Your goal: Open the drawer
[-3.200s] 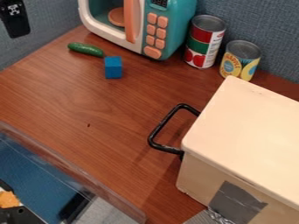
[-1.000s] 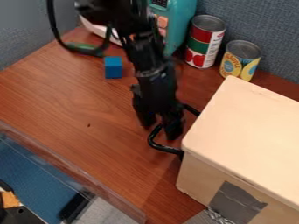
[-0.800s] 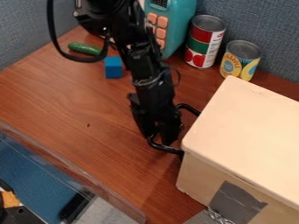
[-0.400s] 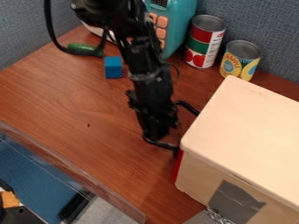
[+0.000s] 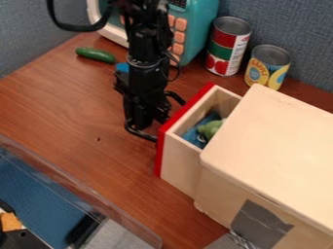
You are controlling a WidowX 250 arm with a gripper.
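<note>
The gripper [image 5: 146, 122] hangs at the black handle [image 5: 144, 135], just left of the drawer's red front, and covers the handle's middle. The drawer [image 5: 180, 164] stands partly out of the pale wooden box [image 5: 273, 146], and its front part is uncovered. Inside it lie a green thing [image 5: 210, 128] and something blue [image 5: 191, 136], both partly hidden by the box's top.
A teal toy microwave [image 5: 197, 29] stands behind the arm, with two cans [image 5: 228, 46] to its right. The green cucumber [image 5: 95, 54] and a blue block [image 5: 122, 67], half covered by the arm, lie at the back left. A clear-walled bin [image 5: 84, 192] is at the lower left.
The gripper came down to the handle and then moved left. Handle and red drawer front moved left with it, so the drawer went from closed to partly open, baring its inside.
</note>
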